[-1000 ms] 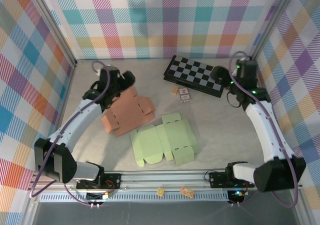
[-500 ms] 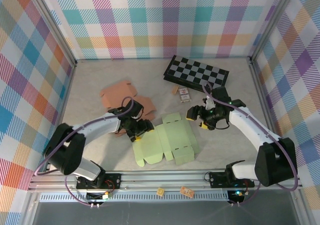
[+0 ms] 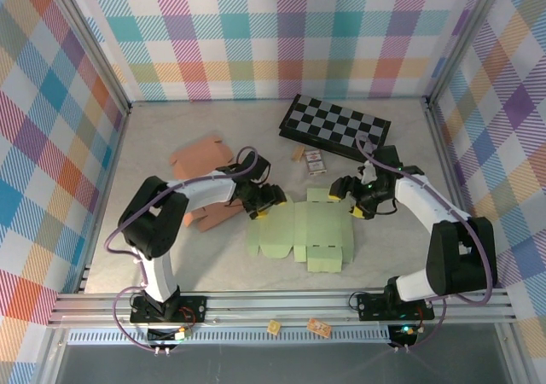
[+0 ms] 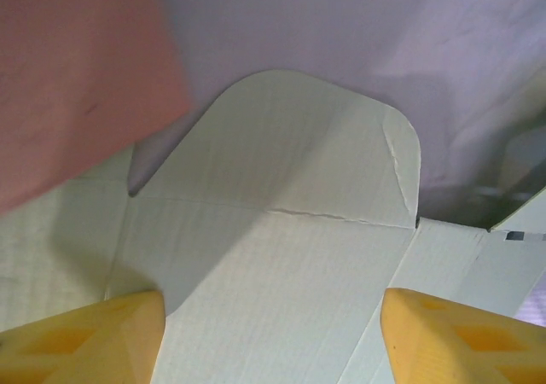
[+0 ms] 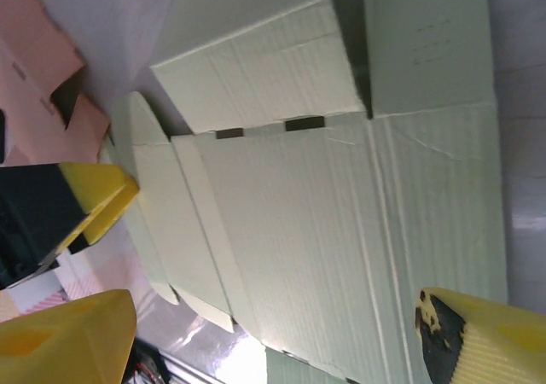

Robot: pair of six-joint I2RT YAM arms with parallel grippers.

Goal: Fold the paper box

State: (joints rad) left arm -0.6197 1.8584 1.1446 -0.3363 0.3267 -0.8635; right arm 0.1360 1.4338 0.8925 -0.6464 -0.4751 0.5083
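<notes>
- Here, from the top external camera, we see the green box blank (image 3: 303, 235) lying flat and unfolded on the table (image 3: 392, 260), around the middle and toward the near edge. The left gripper (image 3: 264, 201) is low at its upper-left corner and the right gripper (image 3: 345, 200) is low at its upper-right flap. From up here we cannot tell how wide either one stands. A pink box blank (image 3: 198, 158) lies flat to the left of the green one, partly under the left arm. A chessboard (image 3: 334, 128) lies farther back, apart from both blanks.
- In the left wrist view, a rounded flap of the green box blank (image 4: 281, 171) lies flat just ahead of the camera. The left gripper (image 4: 271, 311) has its jaws spread wide, with its yellow fingers (image 4: 81, 337) to either side of the panel behind that flap. We see nothing pinched between them. The pink box blank (image 4: 77, 68) is a blur at the upper left, just beside the flap.
- In the right wrist view, the green box blank (image 5: 341, 230) spreads flat below, its creases and slots plain to see. The right gripper (image 5: 275, 316) is wide apart too, its fingers (image 5: 60, 341) at the two lower corners, gripping nothing. We also see a yellow fingertip of the left gripper (image 5: 94, 196) at the blank's far side, with the pink box blank (image 5: 38, 77) beyond it.
</notes>
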